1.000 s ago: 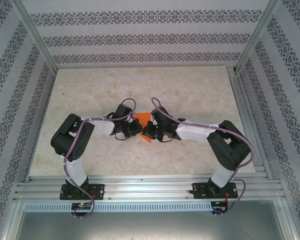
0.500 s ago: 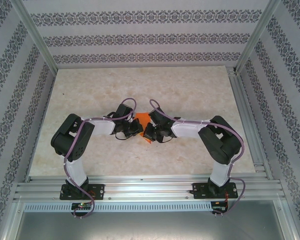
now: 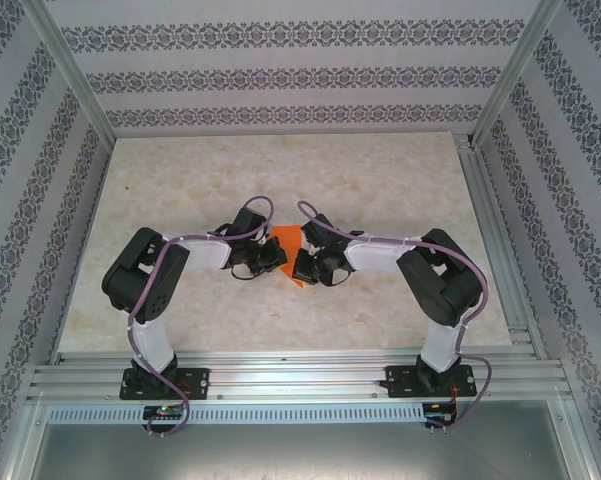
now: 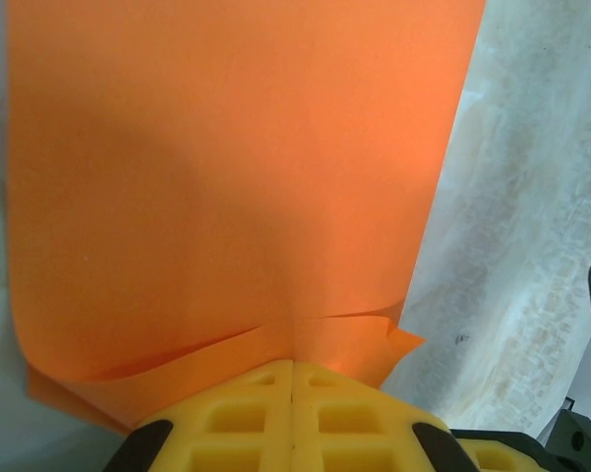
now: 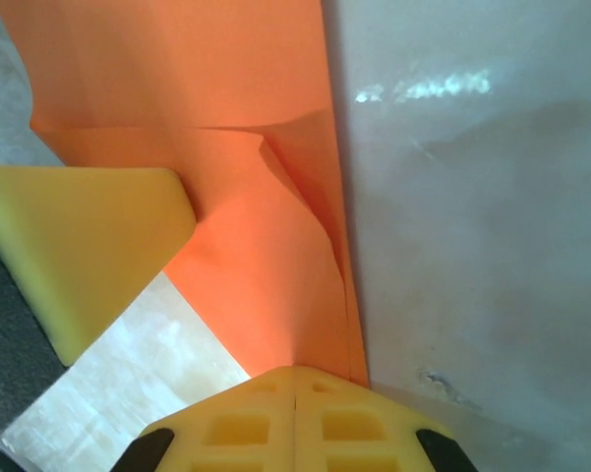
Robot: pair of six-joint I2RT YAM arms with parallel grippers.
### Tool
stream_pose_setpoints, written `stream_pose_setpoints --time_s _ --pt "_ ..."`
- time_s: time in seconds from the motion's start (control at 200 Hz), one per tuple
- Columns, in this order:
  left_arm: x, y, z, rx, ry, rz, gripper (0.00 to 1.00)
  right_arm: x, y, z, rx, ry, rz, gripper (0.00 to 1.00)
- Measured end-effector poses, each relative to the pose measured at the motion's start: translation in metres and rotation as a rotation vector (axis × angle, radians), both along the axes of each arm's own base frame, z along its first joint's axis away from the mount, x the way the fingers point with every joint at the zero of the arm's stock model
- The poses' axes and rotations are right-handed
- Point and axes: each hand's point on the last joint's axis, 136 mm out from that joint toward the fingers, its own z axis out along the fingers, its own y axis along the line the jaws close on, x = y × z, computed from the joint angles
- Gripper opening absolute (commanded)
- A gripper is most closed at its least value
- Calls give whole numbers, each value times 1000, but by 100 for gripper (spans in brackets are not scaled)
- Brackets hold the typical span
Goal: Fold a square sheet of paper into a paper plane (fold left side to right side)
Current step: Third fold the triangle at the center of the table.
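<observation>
Meeting in the middle of the desk (image 3: 380, 180), the left jaws pinch an edge of the square sheet of paper (image 3: 283, 238) and the shut right jaws press down on it, I think, so one side can fold over.

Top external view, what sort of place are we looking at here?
Probably a lab robot cell: an aluminium frame, patterned backdrop walls, and a left arm and right arm mounted beside a marble-look tabletop.
</observation>
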Motion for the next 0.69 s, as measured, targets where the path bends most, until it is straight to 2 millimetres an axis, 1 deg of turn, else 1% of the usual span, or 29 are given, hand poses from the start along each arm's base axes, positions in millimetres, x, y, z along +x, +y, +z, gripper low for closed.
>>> stream_pose_setpoints --time_s 0.06,0.145,0.235,0.31,0.385,0.569,0.694 --pt "0 0 0 3 -1 0 4 -5 -6 1 -8 -1 12 0" --pt "0 0 -1 5 -2 1 4 -17 -22 5 -39 19 21 0" --pt "0 0 0 5 -2 1 3 -19 -25 18 -36 -6 31 0" --pt "0 0 0 6 -1 2 3 -18 -21 29 -18 -36 48 0" --pt "0 0 -1 9 0 2 3 -18 -14 32 -9 -51 67 0" --pt "0 0 -1 9 0 3 3 -23 1 23 -10 -51 101 0" --pt "0 0 -1 8 3 7 3 -17 14 17 1 -56 104 0"
